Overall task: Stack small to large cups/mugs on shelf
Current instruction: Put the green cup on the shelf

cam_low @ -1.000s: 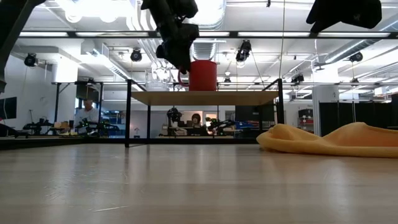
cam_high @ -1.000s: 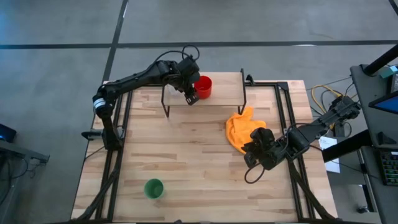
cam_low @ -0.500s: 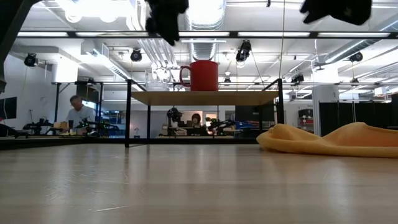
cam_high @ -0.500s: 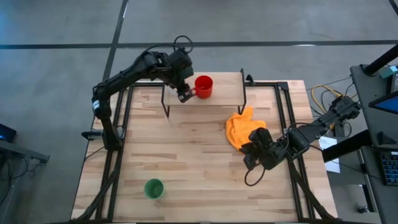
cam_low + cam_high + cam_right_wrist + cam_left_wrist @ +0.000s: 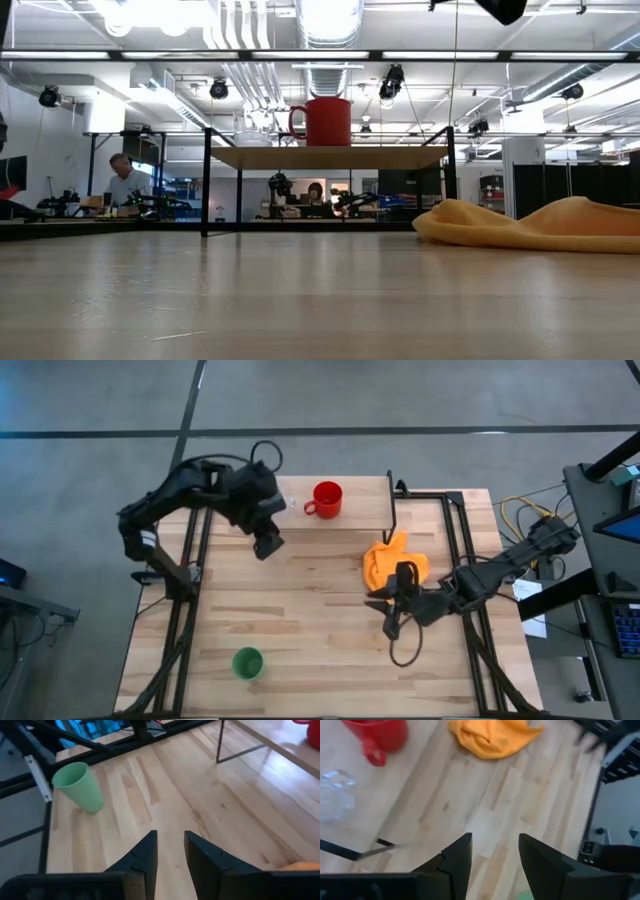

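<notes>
The red mug (image 5: 326, 499) stands upright on the shelf (image 5: 362, 500), its handle toward the table's left; it also shows in the low view (image 5: 327, 121). The clear cup (image 5: 334, 795) stands beside it on the shelf (image 5: 395, 785). The green cup (image 5: 247, 663) stands on the table near the front left, and shows in the right wrist view (image 5: 80, 786). My left gripper (image 5: 268, 546) is open and empty, left of and nearer than the shelf. My right gripper (image 5: 386, 612) is open and empty beside the orange cloth, pointing toward the green cup.
An orange cloth (image 5: 393, 564) lies crumpled on the table right of centre, next to my right gripper; it also shows in the low view (image 5: 530, 225). Bare wood lies between the shelf and the green cup. People sit in the room beyond the table.
My left gripper has drawn away from the red mug, toward the table's left and near edges; the mug stays upright on the shelf. My right gripper has turned and moved a little toward the table's left, now pointing toward the green cup.
</notes>
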Controlling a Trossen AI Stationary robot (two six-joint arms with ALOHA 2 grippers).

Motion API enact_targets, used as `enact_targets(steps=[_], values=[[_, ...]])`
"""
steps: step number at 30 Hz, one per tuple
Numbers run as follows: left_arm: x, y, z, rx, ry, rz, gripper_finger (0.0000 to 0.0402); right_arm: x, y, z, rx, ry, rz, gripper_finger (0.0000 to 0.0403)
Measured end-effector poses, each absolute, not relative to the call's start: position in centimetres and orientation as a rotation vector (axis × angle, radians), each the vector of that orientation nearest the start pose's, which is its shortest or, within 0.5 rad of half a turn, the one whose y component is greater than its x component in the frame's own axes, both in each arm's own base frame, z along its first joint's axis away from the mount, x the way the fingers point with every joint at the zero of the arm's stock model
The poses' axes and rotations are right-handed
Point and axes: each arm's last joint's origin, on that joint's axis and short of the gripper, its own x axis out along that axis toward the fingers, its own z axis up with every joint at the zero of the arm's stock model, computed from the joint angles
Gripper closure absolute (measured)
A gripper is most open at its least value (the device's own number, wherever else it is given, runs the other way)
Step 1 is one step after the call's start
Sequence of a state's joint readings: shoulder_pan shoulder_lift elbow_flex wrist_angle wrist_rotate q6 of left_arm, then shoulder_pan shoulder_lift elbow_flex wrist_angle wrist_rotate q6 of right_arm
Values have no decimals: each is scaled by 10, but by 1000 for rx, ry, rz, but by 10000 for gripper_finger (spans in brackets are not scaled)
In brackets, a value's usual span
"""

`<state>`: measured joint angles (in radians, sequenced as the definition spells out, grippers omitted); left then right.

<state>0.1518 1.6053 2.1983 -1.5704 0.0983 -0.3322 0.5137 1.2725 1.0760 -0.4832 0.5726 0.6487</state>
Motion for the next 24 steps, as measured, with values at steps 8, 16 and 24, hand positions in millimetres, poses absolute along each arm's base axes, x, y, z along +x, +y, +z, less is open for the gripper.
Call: enact_targets(steps=[8,16,24], values=[[251,-18,446,-546,1108,185,254,249,113,300,315,549,-290,312],[239,-84,391,-794,1421,315,254,254,113,293,295,575,-310,312],[253,-150,359,-1037,1383,295,254,264,100,286,256,580,-385,312]])
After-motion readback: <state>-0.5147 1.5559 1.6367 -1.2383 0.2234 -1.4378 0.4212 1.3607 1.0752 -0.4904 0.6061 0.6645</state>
